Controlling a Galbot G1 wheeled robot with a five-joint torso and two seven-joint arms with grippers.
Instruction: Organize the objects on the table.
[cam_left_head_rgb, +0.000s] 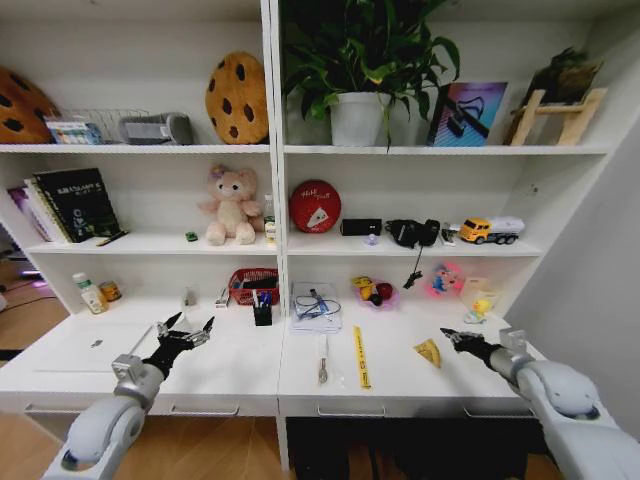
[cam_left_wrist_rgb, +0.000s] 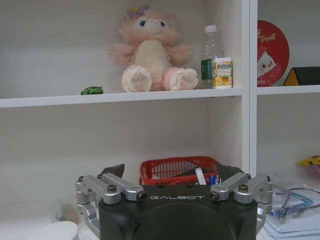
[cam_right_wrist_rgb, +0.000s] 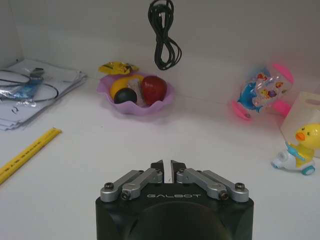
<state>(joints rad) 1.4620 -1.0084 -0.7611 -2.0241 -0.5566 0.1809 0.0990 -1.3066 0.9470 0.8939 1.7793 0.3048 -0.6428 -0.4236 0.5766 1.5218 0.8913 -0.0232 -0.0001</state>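
Left end effector (cam_left_head_rgb: 185, 331) hovers spread open over the bench (cam_left_head_rgb: 250, 365); the right end effector (cam_left_head_rgb: 452, 337), pinched shut and empty, should open before approaching the yellow wedge (cam_left_head_rgb: 429, 351) at its nine o'clock.

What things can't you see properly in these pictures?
- The red basket: in the left wrist view the left claw covers its lower part, so what lies inside stays unclear.
- The yellow ruler: cut off by the edge of the right wrist view.
- The pen holder: too small in the head view to count its pens.
- The yellow wedge: the head view does not settle what it is.
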